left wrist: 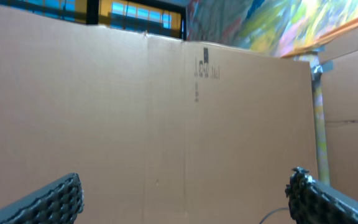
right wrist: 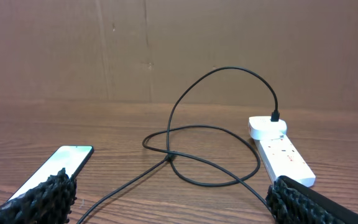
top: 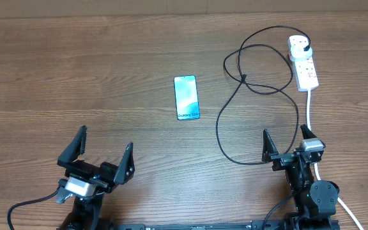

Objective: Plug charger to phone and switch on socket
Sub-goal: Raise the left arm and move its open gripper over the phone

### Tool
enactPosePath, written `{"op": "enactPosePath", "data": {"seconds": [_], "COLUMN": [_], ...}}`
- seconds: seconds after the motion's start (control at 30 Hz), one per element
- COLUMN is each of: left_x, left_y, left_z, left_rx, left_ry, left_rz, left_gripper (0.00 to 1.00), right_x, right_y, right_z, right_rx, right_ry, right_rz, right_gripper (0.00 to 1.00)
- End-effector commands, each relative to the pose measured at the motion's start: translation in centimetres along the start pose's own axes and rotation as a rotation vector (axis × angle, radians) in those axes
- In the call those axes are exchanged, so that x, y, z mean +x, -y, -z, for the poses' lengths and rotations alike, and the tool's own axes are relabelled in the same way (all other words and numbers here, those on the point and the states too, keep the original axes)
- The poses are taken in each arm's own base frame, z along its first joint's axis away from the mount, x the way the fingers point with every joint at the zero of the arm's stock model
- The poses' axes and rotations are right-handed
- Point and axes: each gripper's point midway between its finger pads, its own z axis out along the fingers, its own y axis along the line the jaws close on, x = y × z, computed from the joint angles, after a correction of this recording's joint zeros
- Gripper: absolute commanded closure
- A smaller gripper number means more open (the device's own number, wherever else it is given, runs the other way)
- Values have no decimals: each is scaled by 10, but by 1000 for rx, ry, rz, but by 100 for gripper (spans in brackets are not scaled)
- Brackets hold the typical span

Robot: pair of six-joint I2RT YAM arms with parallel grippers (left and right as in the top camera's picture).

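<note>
Slim rectangular phone (top: 186, 97), teal screen, dark "Galaxy" lettering, lies flat on wood-grain table (top: 75, 70), ahead of and between both arms, touching neither. Long white power strip (top: 305, 66) with red markings lies ahead of right gripper (top: 287, 142). Thin black charger cable (top: 243, 78), plugged into strip's far end, loops back toward right gripper. Left gripper (top: 105, 152) and right gripper both spread wide, empty. Connector tip not discernible, cable end lost beside right gripper. Left wrist view shows brown cardboard wall (left wrist: 166, 112) and ribbed black fingertips (left wrist: 55, 199).
</note>
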Motion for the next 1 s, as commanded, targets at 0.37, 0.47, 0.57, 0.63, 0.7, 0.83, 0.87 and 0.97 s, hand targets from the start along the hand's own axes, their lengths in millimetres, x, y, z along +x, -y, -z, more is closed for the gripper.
{"op": "enactPosePath", "data": {"seconds": [0.37,0.47,0.57,0.63,0.7,0.83,0.87,0.97], "left_x": [-101,-101,-100,-99,-96,-73,-60,-26], "left_y": [43,65,64,58,45,4,-7,-14], "left_z": [-94,-104,-122,-134,-146,-150,-146,-138], "left_rx": [229,384,411,386,313,37,-43,-127], "left_ry": [-538,-635,-664,-689,-729,-935,-1032,-1257], "left_rz": [56,172,229,270,279,298,301,314], "left_gripper": [0,0,0,0,0,0,0,0], "right_x": [1,1,1,1,1,1,1,1], "right_y": [0,0,0,0,0,0,0,0], "right_z": [0,0,0,0,0,0,0,0], "right_rx": [1,1,1,1,1,1,1,1], "right_ry": [5,5,5,5,5,5,5,5], "right_rz": [2,2,2,2,2,2,2,2], "right_gripper": [0,0,0,0,0,0,0,0]}}
